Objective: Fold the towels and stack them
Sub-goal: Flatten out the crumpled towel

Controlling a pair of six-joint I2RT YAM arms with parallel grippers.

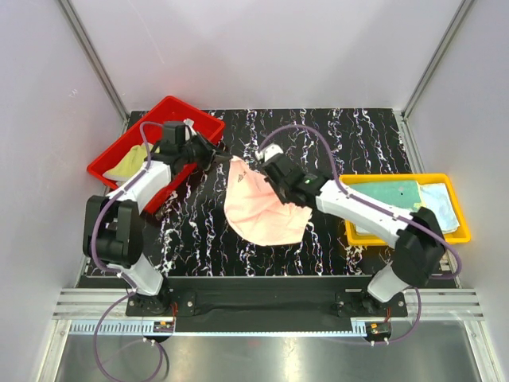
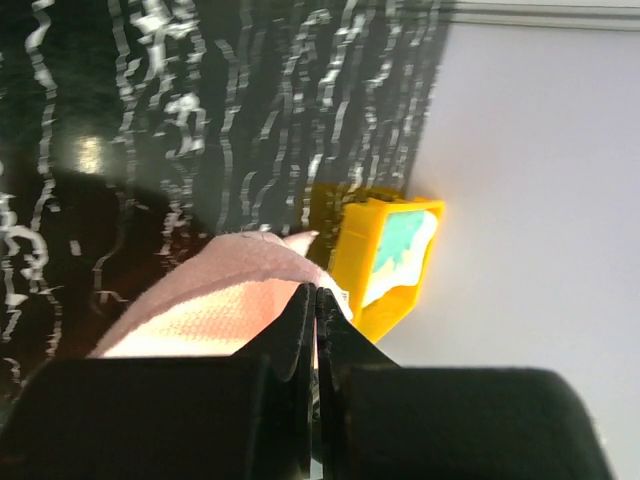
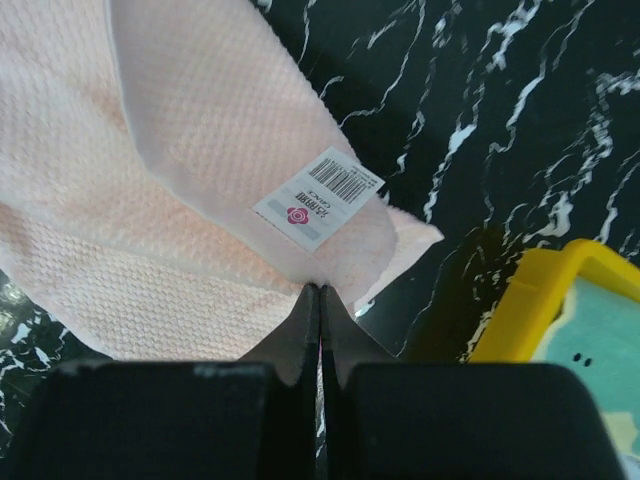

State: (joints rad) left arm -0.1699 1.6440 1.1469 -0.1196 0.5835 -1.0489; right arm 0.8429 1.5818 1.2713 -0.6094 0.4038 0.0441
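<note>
Far left on the black marbled table (image 1: 358, 143): red tray (image 1: 119, 155), set at an angle near the back corner, with a yellow-green towel (image 1: 131, 165) lying loose inside. Just right of that tray: left gripper (image 1: 223, 157), jaws pressed fully together with no gap, pinching the upper left corner of the pink towel (image 1: 262, 211). Corner drawn up to a point at the fingertips, cloth arching away below them in the left wrist view.

Centre of the table, between the two arms: the rest of the pink towel, spread in a rounded, loosely creased shape, not yet folded.

On the towel's upper right edge: right gripper (image 1: 268, 178), likewise closed tight, nipping a doubled fold of the waffle-textured cloth. Just beside the fingertips in the right wrist view, a white barcode label (image 3: 318, 197) attached near the towel's corner.

Far right: yellow tray (image 1: 406, 236), standing apart from the pink towel. Inside, side by side and flat: teal towel (image 1: 394, 193) on the left, pale blue towel (image 1: 441, 203) on the right.
</note>
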